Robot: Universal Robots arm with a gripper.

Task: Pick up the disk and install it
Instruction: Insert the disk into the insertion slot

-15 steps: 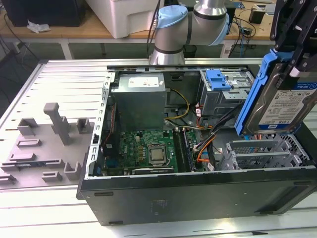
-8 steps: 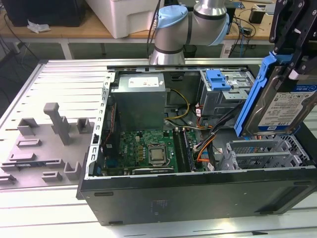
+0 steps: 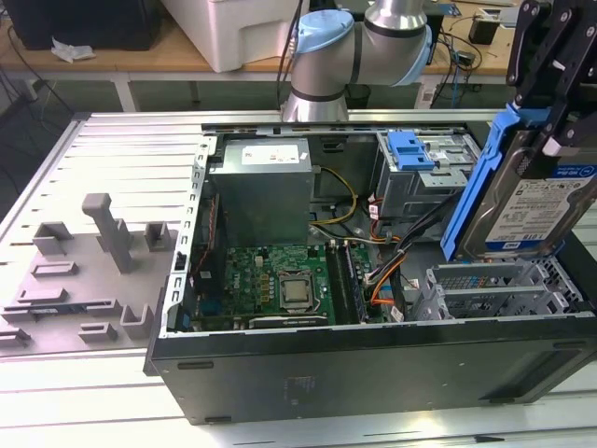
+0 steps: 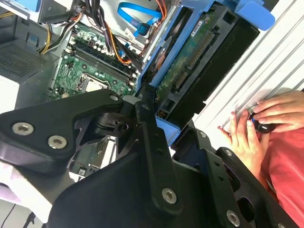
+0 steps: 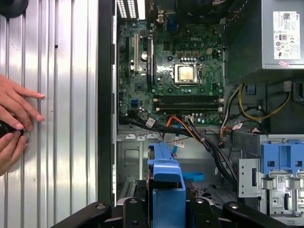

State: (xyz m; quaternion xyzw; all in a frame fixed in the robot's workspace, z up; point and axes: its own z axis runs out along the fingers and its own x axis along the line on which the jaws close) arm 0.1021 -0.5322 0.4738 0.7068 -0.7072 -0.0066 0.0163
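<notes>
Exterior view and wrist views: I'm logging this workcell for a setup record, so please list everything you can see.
disk: one, silver with a blue carrier frame, held on edge above the case at the exterior view's right
computer case: one, black, open, on the table
power-supply box: one, grey, inside the case
motherboard: one, green, on the case floor
drive-bay latch: one, blue, inside the case
cables: several, black, orange and yellow, inside the case
fixture blocks: several, grey, on the table at the exterior view's left
table: one, silver, ribbed
hands: two, on the table beside the case
robot arm: one, silver and blue, behind the case
end effector: one, black, shut on the disk
</notes>
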